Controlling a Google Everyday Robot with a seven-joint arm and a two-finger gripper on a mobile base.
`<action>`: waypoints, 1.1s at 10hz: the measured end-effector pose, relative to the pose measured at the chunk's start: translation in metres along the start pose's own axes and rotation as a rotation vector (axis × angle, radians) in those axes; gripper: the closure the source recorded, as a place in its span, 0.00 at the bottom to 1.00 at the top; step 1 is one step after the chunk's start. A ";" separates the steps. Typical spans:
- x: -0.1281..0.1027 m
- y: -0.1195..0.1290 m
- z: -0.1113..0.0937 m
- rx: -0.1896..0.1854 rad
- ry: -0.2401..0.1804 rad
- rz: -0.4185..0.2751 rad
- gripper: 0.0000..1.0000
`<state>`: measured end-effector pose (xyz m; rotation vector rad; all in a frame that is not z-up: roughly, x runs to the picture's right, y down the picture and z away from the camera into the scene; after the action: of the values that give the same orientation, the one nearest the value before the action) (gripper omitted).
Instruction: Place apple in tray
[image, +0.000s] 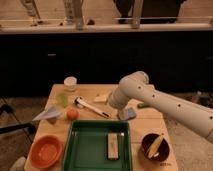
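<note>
The apple (72, 114), small, round and orange-red, rests on the wooden table just off the far left corner of the tray. The dark-green tray (87, 147) sits at the table's near edge, and a pale rectangular bar (113, 145) lies inside it. My white arm reaches in from the right. Its gripper (120, 108) hangs high over the table behind the tray's far right corner, well to the right of the apple. A grey-blue object (128, 114) sits on the table below the gripper.
An orange bowl (45, 151) stands left of the tray and a dark bowl (155, 146) with something yellow stands right of it. A white-handled utensil (92, 107), a white cup (70, 82), a green item (62, 98) and a grey folded sheet (48, 114) lie behind.
</note>
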<state>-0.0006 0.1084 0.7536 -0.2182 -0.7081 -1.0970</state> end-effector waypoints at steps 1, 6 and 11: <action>-0.006 -0.018 0.011 -0.002 -0.014 -0.043 0.00; -0.024 -0.081 0.058 -0.015 -0.085 -0.256 0.00; -0.017 -0.089 0.084 -0.033 -0.080 -0.260 0.00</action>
<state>-0.1171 0.1214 0.7919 -0.2024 -0.8063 -1.3543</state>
